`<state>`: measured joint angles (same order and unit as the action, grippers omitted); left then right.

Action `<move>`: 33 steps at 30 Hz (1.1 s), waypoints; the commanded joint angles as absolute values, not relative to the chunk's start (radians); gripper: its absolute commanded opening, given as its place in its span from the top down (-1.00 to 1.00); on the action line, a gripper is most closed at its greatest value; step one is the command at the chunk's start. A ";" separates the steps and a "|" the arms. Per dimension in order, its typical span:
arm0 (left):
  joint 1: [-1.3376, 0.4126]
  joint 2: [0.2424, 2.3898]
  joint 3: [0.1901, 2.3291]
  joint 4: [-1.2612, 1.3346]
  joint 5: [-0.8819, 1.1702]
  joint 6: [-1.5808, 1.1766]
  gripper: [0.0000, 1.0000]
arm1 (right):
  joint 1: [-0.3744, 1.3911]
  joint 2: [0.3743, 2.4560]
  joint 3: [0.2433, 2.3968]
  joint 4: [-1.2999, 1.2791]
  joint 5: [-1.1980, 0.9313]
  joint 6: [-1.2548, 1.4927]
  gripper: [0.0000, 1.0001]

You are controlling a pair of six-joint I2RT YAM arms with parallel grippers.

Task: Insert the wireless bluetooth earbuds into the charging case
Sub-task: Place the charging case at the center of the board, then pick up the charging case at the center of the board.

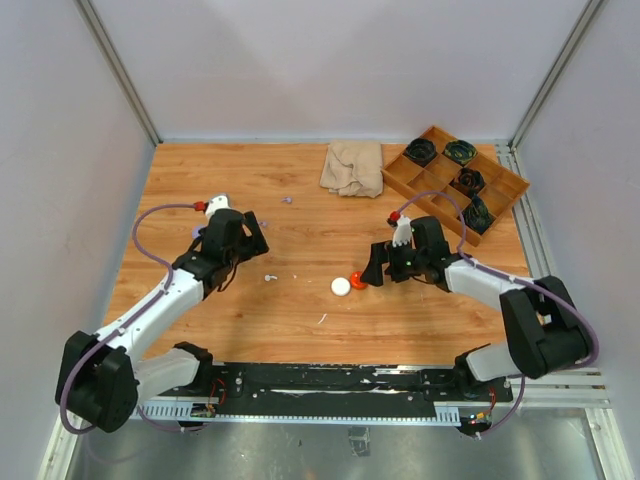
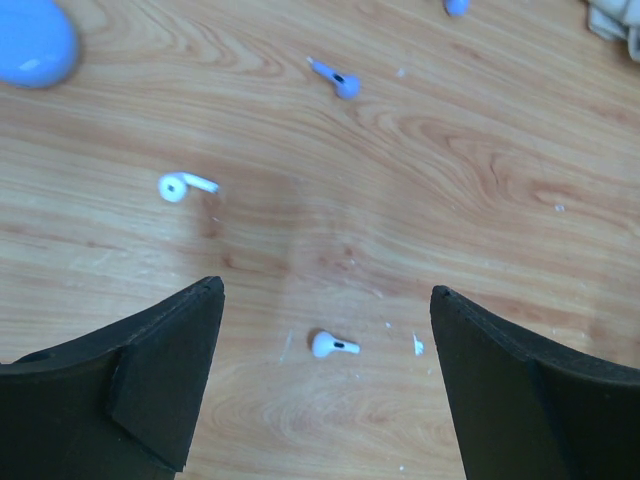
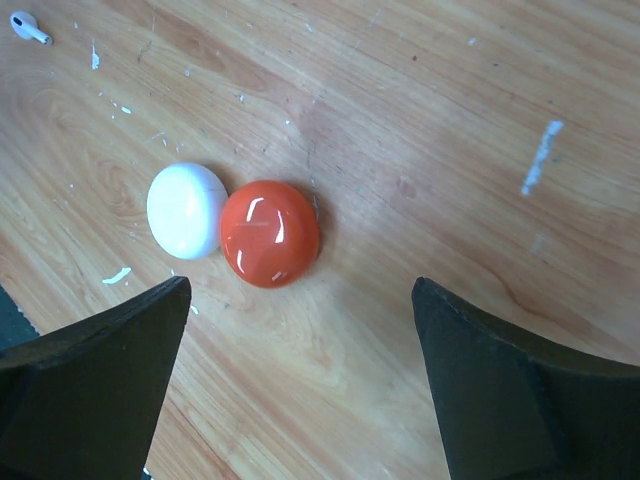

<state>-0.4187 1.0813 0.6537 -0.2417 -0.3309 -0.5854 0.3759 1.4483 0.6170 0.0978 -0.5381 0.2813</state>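
**Four earbuds (image 2: 185, 186) loose on table (image 2: 520, 180)**

Left gripper (image 2: 327, 290) hangs spread over a white one (image 2: 335, 345); a purple one (image 2: 338, 78) lies beyond. Blue case (image 2: 35, 40) is cut off by the frame. Right gripper (image 3: 300, 285) is spread near the touching white case (image 3: 187, 210) and orange case (image 3: 270, 232).

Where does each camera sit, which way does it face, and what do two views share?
Top external: above and behind the robot, facing down on the table; left arm, right arm, left hand, right hand show.
Left wrist: on the left wrist, facing down at a white earbud and a purple earbud; its open fingers show.
Right wrist: on the right wrist, facing down at white case beside orange case; open fingers show.
Shared: top and right wrist show both cases.
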 commanded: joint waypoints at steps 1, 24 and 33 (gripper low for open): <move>-0.349 1.118 0.754 -0.313 -0.426 -0.577 -0.79 | 0.364 1.328 0.568 0.089 -0.406 0.230 -0.94; 0.064 1.685 1.223 -0.545 -0.276 -0.245 -0.65 | 0.399 1.091 0.485 0.121 -0.247 0.196 -0.97; 0.095 1.854 1.346 -0.609 -0.197 -0.187 -0.54 | 0.414 1.079 0.489 0.110 -0.238 0.187 -0.97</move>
